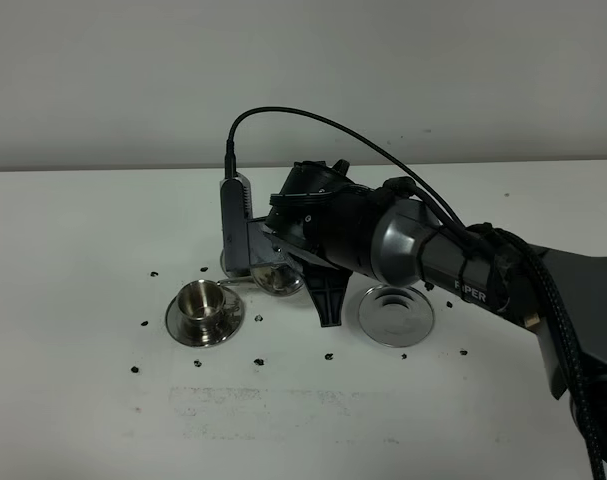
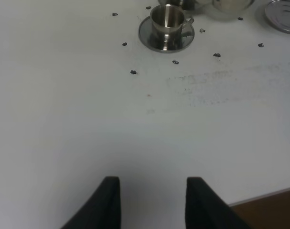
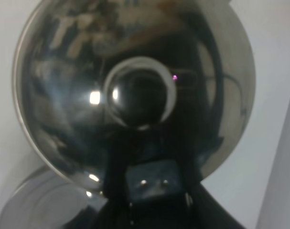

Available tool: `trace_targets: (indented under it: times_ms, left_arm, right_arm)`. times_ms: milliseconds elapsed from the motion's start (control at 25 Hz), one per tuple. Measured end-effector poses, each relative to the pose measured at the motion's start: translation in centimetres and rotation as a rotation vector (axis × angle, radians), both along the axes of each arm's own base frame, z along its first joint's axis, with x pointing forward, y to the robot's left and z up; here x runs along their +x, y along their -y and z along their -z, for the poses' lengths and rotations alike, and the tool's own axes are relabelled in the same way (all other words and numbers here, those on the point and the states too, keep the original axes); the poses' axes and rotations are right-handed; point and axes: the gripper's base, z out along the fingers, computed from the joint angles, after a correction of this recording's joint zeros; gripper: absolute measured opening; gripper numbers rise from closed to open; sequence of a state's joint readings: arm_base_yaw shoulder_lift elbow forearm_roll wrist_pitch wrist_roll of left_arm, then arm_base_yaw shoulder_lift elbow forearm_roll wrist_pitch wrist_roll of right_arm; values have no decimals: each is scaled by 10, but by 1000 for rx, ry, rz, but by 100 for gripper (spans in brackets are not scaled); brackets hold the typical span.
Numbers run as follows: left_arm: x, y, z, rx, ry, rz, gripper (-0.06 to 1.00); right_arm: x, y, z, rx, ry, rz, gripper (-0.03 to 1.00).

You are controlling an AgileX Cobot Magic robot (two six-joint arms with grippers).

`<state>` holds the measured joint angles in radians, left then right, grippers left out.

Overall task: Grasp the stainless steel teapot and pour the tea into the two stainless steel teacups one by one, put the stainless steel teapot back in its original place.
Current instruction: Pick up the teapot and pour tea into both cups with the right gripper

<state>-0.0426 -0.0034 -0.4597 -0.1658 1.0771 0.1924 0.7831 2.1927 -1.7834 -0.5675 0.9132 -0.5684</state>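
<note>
Teapot (image 1: 279, 279): off its dish, at 2 o'clock from the near cup and 10 o'clock from the empty saucer. It was mostly hidden under the right arm (image 1: 433, 255) in the high view, and whether it touched the tabletop could not be told.
Teapot up close: its shiny body filled the right wrist view, with the lid knob (image 3: 140, 98) facing the camera.
Right pincer (image 3: 149, 187): clenched on the teapot just below the lid knob. The handle itself was lost in shadow.
Left pincer (image 2: 153, 183): released, with both dark fingers (image 2: 111, 202) apart and nothing between them. It was over bare tabletop, well apart from the tea things.
Near cup (image 1: 201, 299): upright on its own saucer (image 1: 181, 328), handle towards 3 o'clock, at 9 o'clock from the empty saucer.
Far cup (image 2: 182, 4): just beyond the near cup at 1 o'clock and right beside the teapot. It was cut off at the edge of the left wrist view.
Empty saucer (image 1: 396, 316): flat on the tabletop with nothing on it, at 4 o'clock from the teapot.
Tabletop (image 1: 83, 420): white, with small black marks (image 1: 259, 361) scattered around the cups and saucers.
</note>
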Motion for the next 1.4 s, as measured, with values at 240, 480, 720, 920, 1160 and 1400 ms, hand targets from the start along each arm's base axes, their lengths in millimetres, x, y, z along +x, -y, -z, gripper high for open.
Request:
trace_targets:
  times_ms: [240, 480, 720, 920, 1160, 1400]
  left_arm:
    - [0, 0, 0, 0, 0, 0, 31]
    - [0, 0, 0, 0, 0, 0, 31]
    - [0, 0, 0, 0, 0, 0, 31]
    - [0, 0, 0, 4, 0, -2, 31]
    - [0, -2, 0, 18, 1, -11, 31]
    - [0, -2, 0, 19, 1, -12, 31]
  right_arm:
    - [1, -5, 0, -30, 50, -53, 20]
    - [2, -7, 2, -41, 70, -74, 20]
    - [1, -10, 2, -59, 88, -95, 20]
    - [0, -11, 2, -72, 100, -106, 20]
    - [-1, -11, 1, -103, 110, -109, 20]
    - [-4, -14, 0, -119, 121, -123, 20]
